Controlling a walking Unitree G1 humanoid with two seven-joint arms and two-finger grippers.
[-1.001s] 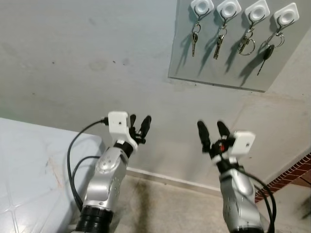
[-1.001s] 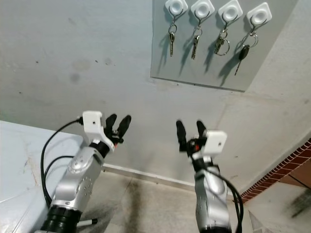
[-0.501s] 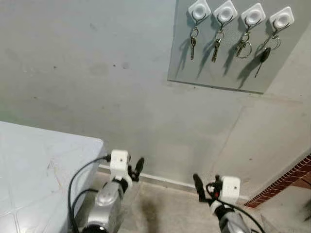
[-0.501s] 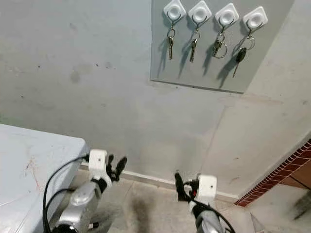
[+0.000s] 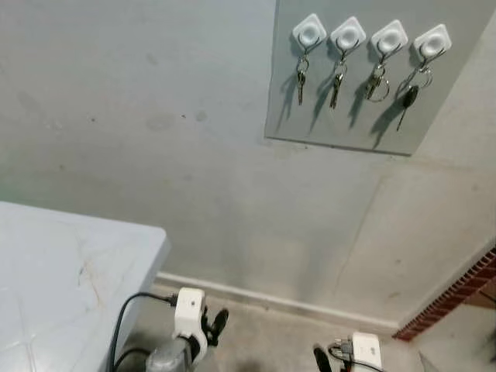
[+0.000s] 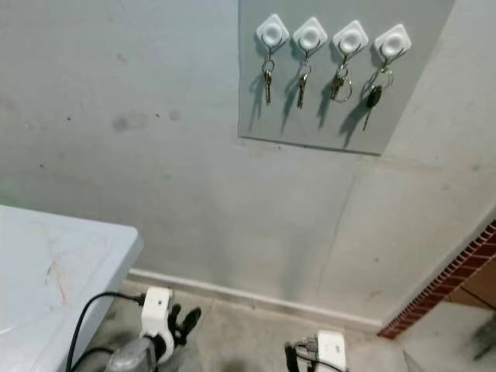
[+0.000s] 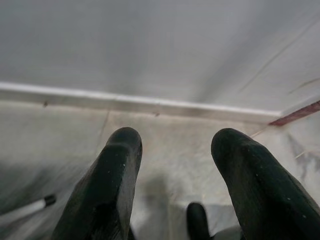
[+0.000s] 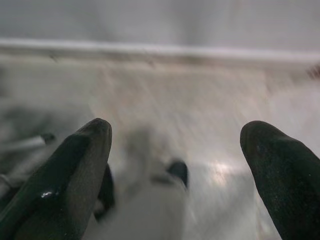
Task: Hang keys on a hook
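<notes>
A grey board (image 5: 341,116) on the wall carries a row of white hooks (image 5: 347,35), and a key hangs from each. The key furthest right (image 5: 404,99) has a black head; the one beside it (image 5: 377,85) hangs on a large ring. My left gripper (image 5: 211,322) is low, above the floor by the table's corner, open and empty (image 7: 175,150). My right gripper (image 5: 319,358) sits at the bottom edge, also open with nothing between its fingers (image 8: 175,145). Both are far below the board.
A pale table (image 5: 62,263) fills the lower left, its corner near my left arm. A white skirting (image 5: 271,298) runs along the foot of the wall. A red brick strip (image 5: 457,302) rises at the right. A thin white rod (image 7: 30,207) lies on the floor.
Both arms have dropped from mid-picture to the bottom edge, still open and empty. The keys on the board hang as before.
</notes>
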